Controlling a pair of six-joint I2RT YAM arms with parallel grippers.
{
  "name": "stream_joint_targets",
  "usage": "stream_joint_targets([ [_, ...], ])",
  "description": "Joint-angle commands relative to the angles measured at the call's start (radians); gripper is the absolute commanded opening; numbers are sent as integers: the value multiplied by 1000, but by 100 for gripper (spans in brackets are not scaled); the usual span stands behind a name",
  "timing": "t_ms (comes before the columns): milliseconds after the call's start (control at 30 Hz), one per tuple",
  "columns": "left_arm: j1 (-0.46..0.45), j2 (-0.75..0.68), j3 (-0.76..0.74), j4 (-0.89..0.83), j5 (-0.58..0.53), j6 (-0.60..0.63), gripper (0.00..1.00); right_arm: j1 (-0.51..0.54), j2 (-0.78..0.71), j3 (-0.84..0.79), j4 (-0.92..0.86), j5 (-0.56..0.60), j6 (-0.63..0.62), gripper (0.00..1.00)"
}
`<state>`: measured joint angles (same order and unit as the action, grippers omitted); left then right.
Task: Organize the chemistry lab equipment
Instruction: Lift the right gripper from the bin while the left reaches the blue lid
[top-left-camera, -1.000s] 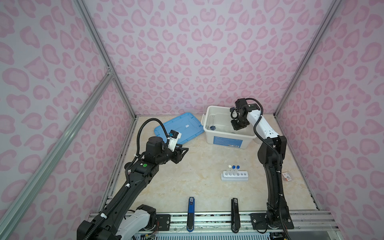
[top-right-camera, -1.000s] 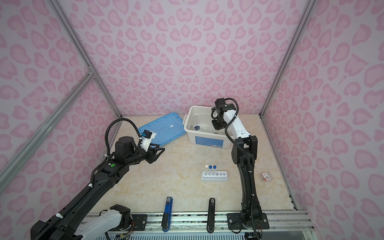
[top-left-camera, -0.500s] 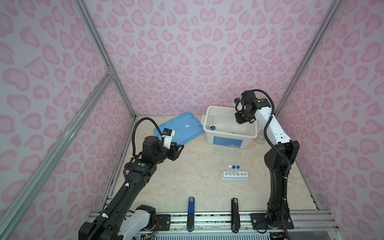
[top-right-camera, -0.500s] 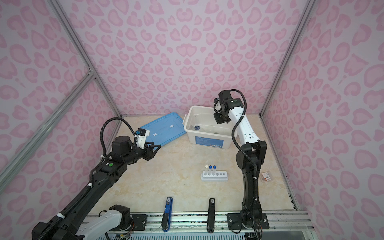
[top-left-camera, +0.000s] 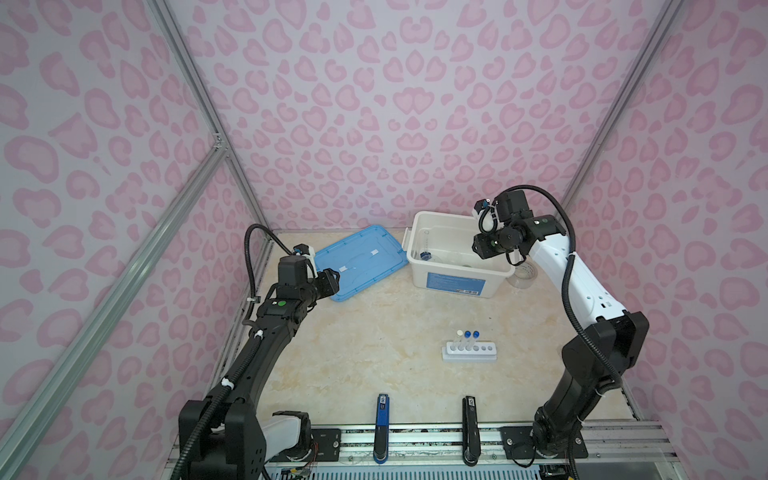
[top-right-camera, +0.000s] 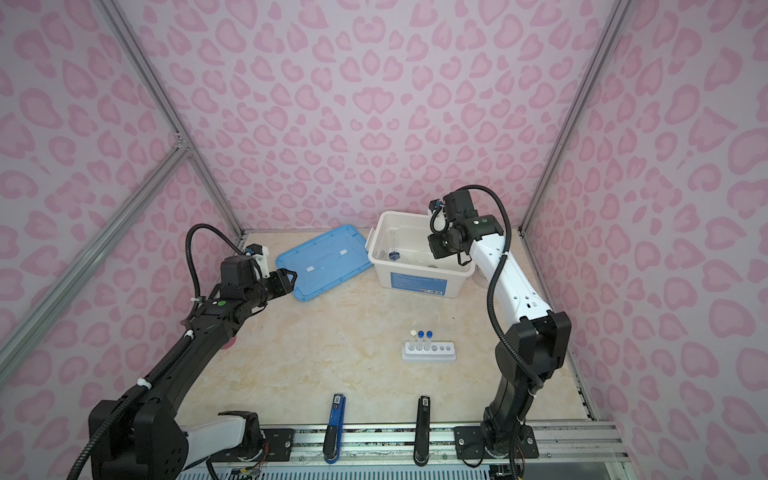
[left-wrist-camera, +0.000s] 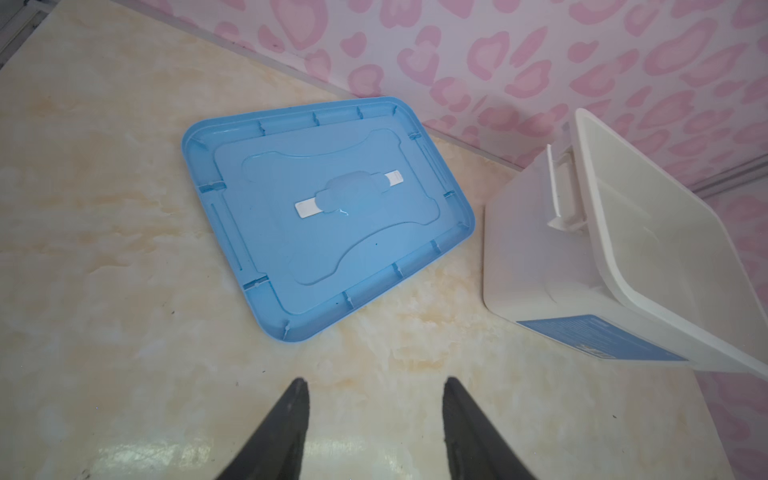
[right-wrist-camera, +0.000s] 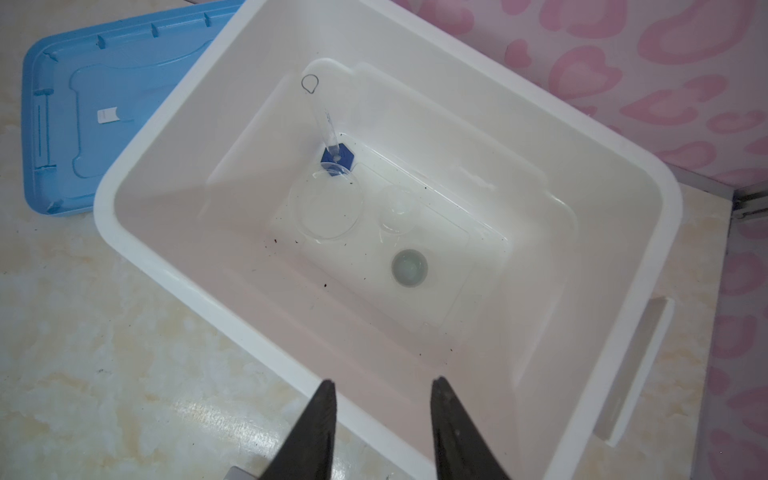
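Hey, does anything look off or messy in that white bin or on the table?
Dark specks dot the floor of the white bin around the clear round dish and blue-based cylinder, like grit among clean labware. The blue lid lies underside up beside the bin. Nothing looks spilled or broken.

The left arm (top-left-camera: 266, 345) is mostly black, the right arm (top-left-camera: 582, 286) black-and-white, with tapered black fingers (left-wrist-camera: 286, 432).

The marble table (top-left-camera: 365, 340) carries blue lid (top-left-camera: 359, 259), white bin (top-left-camera: 455, 283) and six-hole rack (top-left-camera: 469, 356)
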<state>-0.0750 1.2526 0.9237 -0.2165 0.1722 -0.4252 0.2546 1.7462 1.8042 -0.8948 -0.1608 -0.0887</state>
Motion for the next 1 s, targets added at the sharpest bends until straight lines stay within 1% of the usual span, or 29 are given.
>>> stream_joint_targets([
  [0,22,59,53,-73,-111,-71,54,2,-50,-81,127,-14,31,39],
  [100,52,146,127,-123,-131,-80,51,9,-78,-122,145,-33,39,39],
  [267,101,316,242,-181,-117,-126,46,23,-94,-162,171,-60,46,38],
  [433,117,461,334,-234,-158,-152,43,37,-92,-175,189,-80,52,37],
  [667,145,619,460,-279,-171,-150,39,67,-85,-174,199,-105,58,35],
  [800,184,695,506,-281,-118,-149,38,95,-87,-171,205,-114,57,34],
  [967,189,761,548,-293,-78,-141,37,138,-83,-153,211,-120,55,34],
])
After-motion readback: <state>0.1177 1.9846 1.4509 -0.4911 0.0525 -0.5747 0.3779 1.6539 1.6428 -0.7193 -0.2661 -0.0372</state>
